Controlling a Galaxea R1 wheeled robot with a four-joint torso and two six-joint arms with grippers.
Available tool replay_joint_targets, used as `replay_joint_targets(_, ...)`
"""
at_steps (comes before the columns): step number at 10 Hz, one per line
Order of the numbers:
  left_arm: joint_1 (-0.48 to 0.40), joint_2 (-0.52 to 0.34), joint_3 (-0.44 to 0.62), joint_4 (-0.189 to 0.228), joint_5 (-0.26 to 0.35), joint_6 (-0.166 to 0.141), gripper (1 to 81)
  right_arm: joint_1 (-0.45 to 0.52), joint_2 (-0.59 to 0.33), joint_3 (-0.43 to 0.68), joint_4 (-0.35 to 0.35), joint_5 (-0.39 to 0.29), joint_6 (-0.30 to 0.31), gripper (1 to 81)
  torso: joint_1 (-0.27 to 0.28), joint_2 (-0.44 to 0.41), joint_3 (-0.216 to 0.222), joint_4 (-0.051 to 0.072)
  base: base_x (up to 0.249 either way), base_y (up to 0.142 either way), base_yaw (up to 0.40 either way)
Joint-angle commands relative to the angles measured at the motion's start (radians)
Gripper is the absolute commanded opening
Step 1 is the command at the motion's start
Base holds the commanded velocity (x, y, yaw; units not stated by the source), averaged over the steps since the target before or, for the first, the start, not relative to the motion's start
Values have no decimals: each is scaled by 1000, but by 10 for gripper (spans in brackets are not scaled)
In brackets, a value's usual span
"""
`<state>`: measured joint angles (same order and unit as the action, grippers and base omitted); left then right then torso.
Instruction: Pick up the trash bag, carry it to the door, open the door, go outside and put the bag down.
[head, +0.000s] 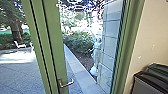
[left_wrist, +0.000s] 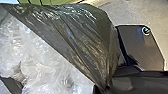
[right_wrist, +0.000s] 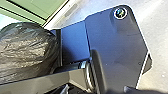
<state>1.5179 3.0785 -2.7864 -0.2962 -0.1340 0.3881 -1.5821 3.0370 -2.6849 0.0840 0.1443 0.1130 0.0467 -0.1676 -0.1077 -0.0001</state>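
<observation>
The green-framed glass door (head: 53, 47) stands in front of me in the head view, with a metal lever handle (head: 66, 83) low on its upright. I cannot tell whether it is fully closed. In the left wrist view, the trash bag (left_wrist: 82, 37) is dark and shiny, with clear crumpled plastic beside its dark film. Its film gathers to a narrow point at my left gripper (left_wrist: 103, 88), which is shut on it. The rounded dark side of the trash bag (right_wrist: 27, 50) also appears in the right wrist view. How my right gripper stands I cannot tell.
Dark bins (head: 147, 81) stand by the beige wall (head: 150, 42) on the right. Outside are grey paving (head: 22, 75), a low stone kerb (head: 80, 72), bushes (head: 77, 41) and a white chair (head: 19, 45). A pale figure, perhaps a statue, shows near the glass.
</observation>
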Motion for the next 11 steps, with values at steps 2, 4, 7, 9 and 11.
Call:
replay_joint_targets(2, -32, -47, 86, 11, 53, 3, 10, 41, -62, 111, -12, -69, -3, 811, 0, 0, 0, 0, 0, 0, 182)
replay_joint_targets(4, -29, -61, 110, 11, 53, 3, 10, 41, -82, 148, -13, -72, -4, 811, 0, 0, 0, 0, 0, 0, 182)
replay_joint_targets(7, -24, -67, 119, 12, 54, 3, 10, 40, -119, 220, -24, -92, -4, 811, 0, 0, 0, 0, 0, 0, 182)
replay_joint_targets(9, -20, -75, 137, 22, 53, 2, 10, 35, -146, 274, -41, -94, -4, 811, 0, 0, 0, 0, 0, 0, 182)
replay_joint_targets(11, -20, -98, 172, 22, 60, 2, 10, 33, -172, 300, -40, -92, -3, 811, 0, 0, 0, 0, 0, 0, 182)
